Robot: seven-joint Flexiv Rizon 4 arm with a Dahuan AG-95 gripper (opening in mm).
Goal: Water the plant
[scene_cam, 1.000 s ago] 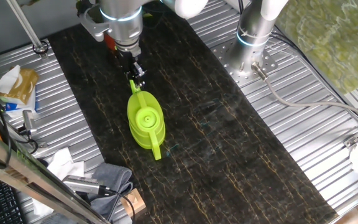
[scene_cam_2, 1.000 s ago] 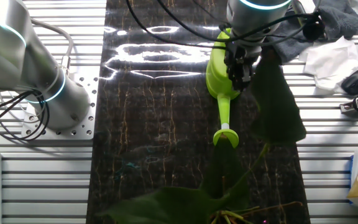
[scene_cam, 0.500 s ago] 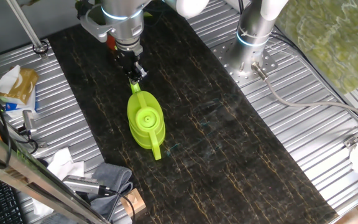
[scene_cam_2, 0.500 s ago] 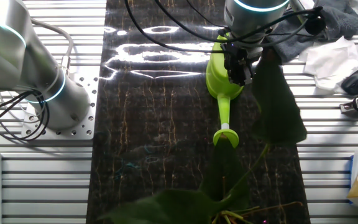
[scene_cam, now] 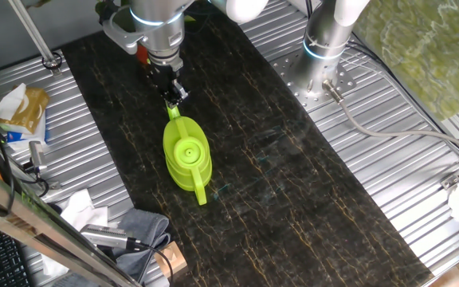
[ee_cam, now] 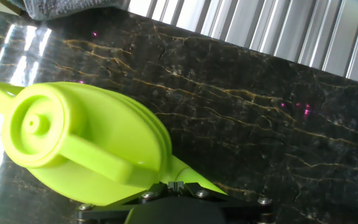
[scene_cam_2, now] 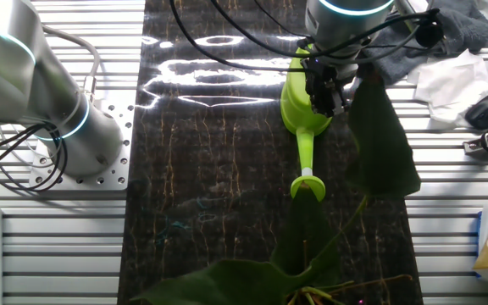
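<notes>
Dark marble tabletop (scene_cam: 309, 199): claw (scene_cam: 174, 94) is closed above the unlabelled watering can (scene_cam: 186, 155) near the plant (scene_cam_2: 379, 140).

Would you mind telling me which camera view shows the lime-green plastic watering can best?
One fixed view shows the lime-green plastic watering can's body whole, from above. The other fixed view shows its spout, but the gripper hides part of the body. The hand view crops it at the bottom edge.

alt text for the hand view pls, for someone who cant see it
A lime-green watering can fills the left half, seen close from above on a dark marbled tabletop. The gripper sits at the bottom edge by the can's spout.
</notes>
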